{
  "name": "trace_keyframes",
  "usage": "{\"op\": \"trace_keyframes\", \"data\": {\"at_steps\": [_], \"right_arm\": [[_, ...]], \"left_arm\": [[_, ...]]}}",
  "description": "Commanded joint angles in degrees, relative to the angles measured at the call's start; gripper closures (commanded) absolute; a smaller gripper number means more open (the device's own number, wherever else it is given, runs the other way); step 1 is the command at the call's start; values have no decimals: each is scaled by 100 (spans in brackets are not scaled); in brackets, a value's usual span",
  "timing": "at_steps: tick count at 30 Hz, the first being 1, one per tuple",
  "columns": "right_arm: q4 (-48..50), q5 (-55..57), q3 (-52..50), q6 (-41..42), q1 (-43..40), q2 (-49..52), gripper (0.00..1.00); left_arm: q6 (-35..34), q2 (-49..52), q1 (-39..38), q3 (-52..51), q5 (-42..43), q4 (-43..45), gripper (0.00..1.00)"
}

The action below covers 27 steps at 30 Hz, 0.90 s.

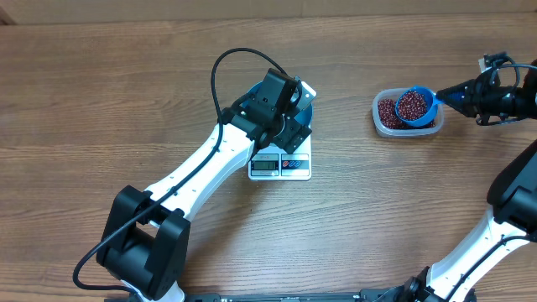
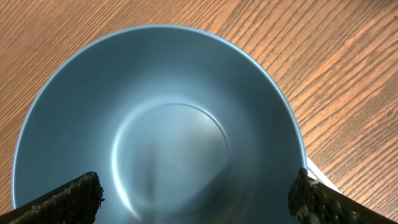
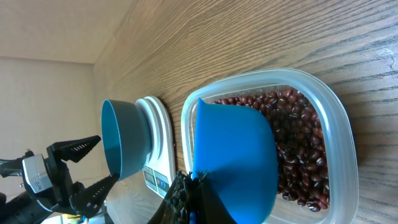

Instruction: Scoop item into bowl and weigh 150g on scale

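The right gripper (image 1: 460, 94) is clamped on the handle of the small blue plastic scoop (image 1: 415, 105). The scoop is heaped with small dark red-brown beans (image 1: 412, 104) and hangs above the clear rounded plastic tub (image 1: 384, 122), where the rest of the beans lie. The round deep blue bowl (image 2: 168, 124) sits empty on the flat white square scale (image 1: 281, 166), well apart to the left.

The main risk is spillage. The scoop is filled to the brim, so a tilt or jolt over the bare wooden tabletop (image 1: 126, 92) between tub and scale would likely scatter beans where they are hard to recover.

The second risk is a collision. The left gripper (image 2: 196, 202) stands wide, its fingers straddling the bowl's near rim, and its arm covers most of the bowl from above. A pour coming straight in could strike it, or nudge the bowl off the scale. If those fingers touch the bowl, and I cannot tell whether they do, the reading would probably be false. A full scoop tipped at once could also overshoot the target.

There is plenty of room otherwise. The stretch between tub and scale is bare, and the bowl's right side faces the scoop unobstructed. The scale's display (image 1: 265, 165) at its near edge shows clear of the bowl.
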Motion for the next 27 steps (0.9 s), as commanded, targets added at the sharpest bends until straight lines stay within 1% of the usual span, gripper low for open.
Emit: {"op": "trace_keyframes", "data": {"at_steps": [1, 19, 23, 27], "right_arm": [[-2, -160, -35, -48, -15, 87, 96], [2, -160, -35, -48, -15, 87, 96], [4, -160, -35, -57, -15, 87, 96], [37, -162, -35, -63, -15, 87, 96]], "left_arm": [[168, 55, -42, 125, 122, 22, 0], [173, 55, -42, 125, 219, 26, 1], [116, 9, -42, 221, -105, -2, 0], [105, -31, -39, 649, -247, -186, 1]]}}
